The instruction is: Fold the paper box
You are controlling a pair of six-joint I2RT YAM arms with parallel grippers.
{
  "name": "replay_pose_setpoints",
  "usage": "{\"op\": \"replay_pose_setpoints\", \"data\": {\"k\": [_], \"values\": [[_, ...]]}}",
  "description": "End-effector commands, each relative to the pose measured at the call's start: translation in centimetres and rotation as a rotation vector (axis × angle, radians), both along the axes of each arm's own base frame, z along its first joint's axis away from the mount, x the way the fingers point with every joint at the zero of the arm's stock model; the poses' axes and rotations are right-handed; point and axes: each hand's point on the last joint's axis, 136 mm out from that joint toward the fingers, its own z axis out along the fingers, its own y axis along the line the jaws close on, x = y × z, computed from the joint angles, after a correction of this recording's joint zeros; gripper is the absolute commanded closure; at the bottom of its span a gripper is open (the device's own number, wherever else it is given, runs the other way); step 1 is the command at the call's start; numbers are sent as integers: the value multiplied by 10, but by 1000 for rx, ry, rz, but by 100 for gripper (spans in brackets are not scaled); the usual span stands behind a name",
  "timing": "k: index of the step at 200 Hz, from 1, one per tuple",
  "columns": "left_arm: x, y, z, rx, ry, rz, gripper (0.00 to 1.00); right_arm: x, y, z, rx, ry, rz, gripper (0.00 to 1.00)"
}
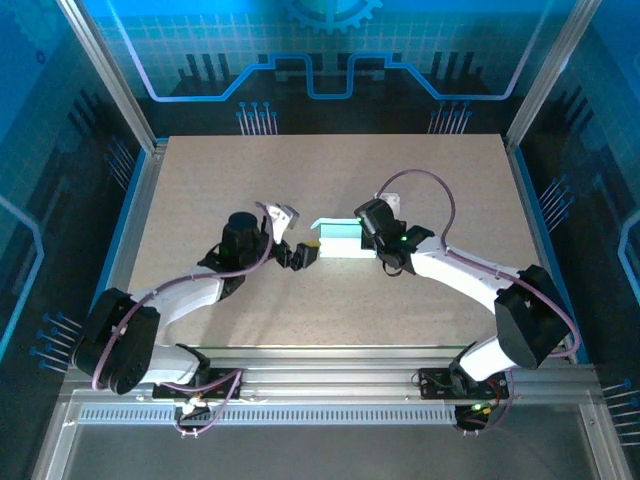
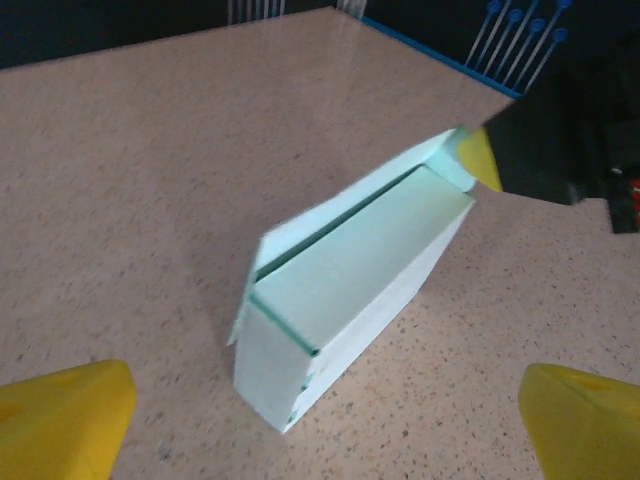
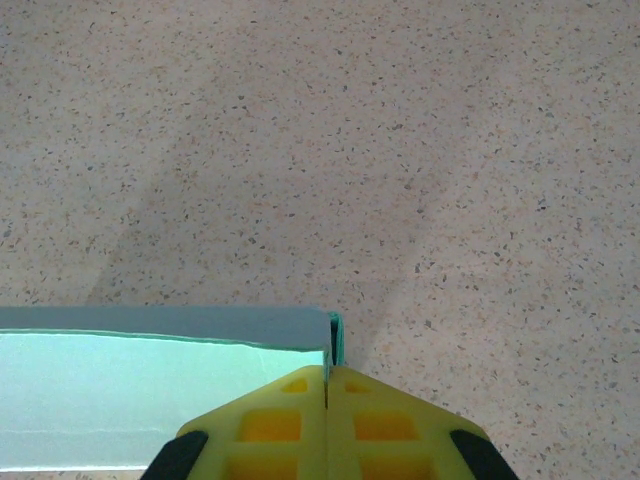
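Right hand [image 3: 327, 372] pinching paper box [image 2: 350, 300] edge, left hand [image 2: 325, 415] spread

The paper box [image 2: 345, 300] is made of thin, smooth, matt card. The table [image 2: 150, 160] is finished in a speckled, faintly glossy surface, and the right gripper [image 3: 327, 378] is tipped in yellow plastic.

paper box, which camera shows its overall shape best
The left wrist view: the whole paper box shows, with one flap ajar. Top external shows it small, partly behind the right arm. Right wrist shows one side, with the right fingers shut at its corner.
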Motion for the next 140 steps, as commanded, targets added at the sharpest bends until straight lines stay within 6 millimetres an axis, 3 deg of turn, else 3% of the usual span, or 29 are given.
{"op": "replay_pose_setpoints", "data": {"k": [1,35,70,113,140], "values": [[-2,6,-1,40,157,26,1,-29,4,-36,-37,155,77,100],[-1,8,5,140,170,-8,11,-29,3,-36,-45,156,81,100],[7,6,19,198,196,-31,30,-29,5,-37,-32,158,82,100],[19,-4,14,321,272,-107,45,-29,6,-38,-35,163,89,100],[25,-10,4,398,323,-154,50,-30,6,-38,-34,165,90,100]]}}
